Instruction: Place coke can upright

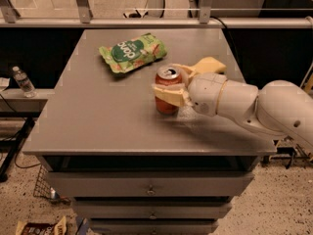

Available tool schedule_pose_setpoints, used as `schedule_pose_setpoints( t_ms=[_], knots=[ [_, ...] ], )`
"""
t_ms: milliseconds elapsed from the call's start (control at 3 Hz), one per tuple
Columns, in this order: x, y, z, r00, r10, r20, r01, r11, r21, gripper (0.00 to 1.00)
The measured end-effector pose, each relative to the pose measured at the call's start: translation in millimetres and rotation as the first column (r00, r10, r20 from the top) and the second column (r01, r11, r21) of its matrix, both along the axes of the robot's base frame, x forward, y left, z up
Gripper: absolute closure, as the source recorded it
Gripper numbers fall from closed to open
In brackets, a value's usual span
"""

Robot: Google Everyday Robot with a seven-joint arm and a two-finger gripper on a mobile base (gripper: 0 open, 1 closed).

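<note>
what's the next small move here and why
Probably keep opening the fingers and let go. The can stands upright, its base seemingly on the table and its silver top facing up. The gripper is opening around its upper half, reaching in from the right. Placing looks done, so a gentle release that does not tip the can seems the sensible step.

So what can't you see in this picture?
All in the camera view:
- Can: its middle is covered by the gripper, opening round it on the table.
- Yellow thing behind the gripper: partly hidden, so I can't name it.
- Arm: cut off by the right edge.
- Green bag: small print too blurry.
</note>
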State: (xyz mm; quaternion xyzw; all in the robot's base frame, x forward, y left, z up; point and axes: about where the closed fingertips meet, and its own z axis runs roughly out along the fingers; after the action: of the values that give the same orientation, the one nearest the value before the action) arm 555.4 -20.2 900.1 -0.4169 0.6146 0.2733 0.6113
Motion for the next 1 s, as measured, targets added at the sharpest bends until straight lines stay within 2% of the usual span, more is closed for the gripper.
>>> schedule_pose_setpoints(
  t_ms=[1000],
  knots=[
    [-1.5, 6.6, 1.0, 0.9999, 0.011, 0.002, -0.011, 1.0, -0.002, 0.05]
  ],
)
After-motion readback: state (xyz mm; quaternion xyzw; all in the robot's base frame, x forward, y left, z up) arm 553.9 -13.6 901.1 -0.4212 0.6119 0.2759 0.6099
